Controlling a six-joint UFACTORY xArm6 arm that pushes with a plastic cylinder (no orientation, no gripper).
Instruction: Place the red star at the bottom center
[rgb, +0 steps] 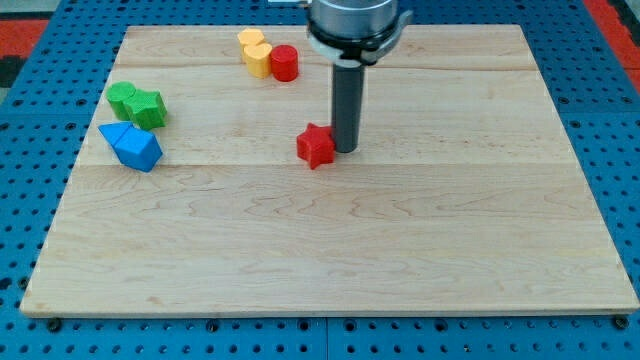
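Note:
The red star (316, 146) lies near the middle of the wooden board (330, 250), slightly toward the view's top. My tip (346, 150) stands on the board right beside the star's right side, touching or nearly touching it. The dark rod rises from there to the arm's head at the view's top centre.
A red cylinder (285, 63) sits next to two yellow blocks (255, 52) at the view's top. Two green blocks (137, 104) lie at the left, with two blue blocks (132, 146) just below them. The board rests on a blue pegboard surface.

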